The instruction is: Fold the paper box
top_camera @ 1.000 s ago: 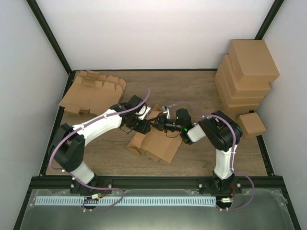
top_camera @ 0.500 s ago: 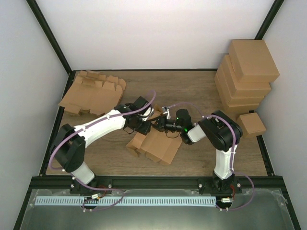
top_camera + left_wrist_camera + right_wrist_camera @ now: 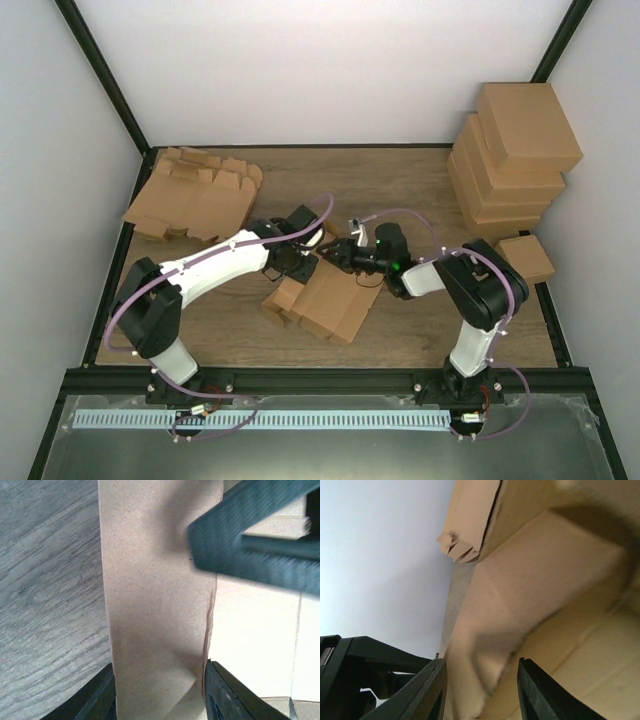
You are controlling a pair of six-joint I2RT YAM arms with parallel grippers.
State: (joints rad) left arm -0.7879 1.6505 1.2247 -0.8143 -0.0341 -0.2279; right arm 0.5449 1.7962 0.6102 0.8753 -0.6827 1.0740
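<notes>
paper box [image 3: 328, 300] sits mid tabletop [image 3: 420, 190], half formed, long axis diagonal from near left to far right with a steep slant, lying just to the near side of both end effectors. Both meet at its far edge with a raised flap [image 3: 157, 605] between them, neither clearly nearer. left end effector [image 3: 310, 254] straddles that flap, fingers [image 3: 105, 697] touching both side edges, reads as a grasp. right end effector [image 3: 337, 258] parted, released, cardboard wall only in front of it. Box open, nothing visible inside. Flat blanks [image 3: 190, 195] piled far left; closed finished boxes [image 3: 515, 150] stacked far right, contents hidden, a small box [image 3: 527, 258] just beside them
</notes>
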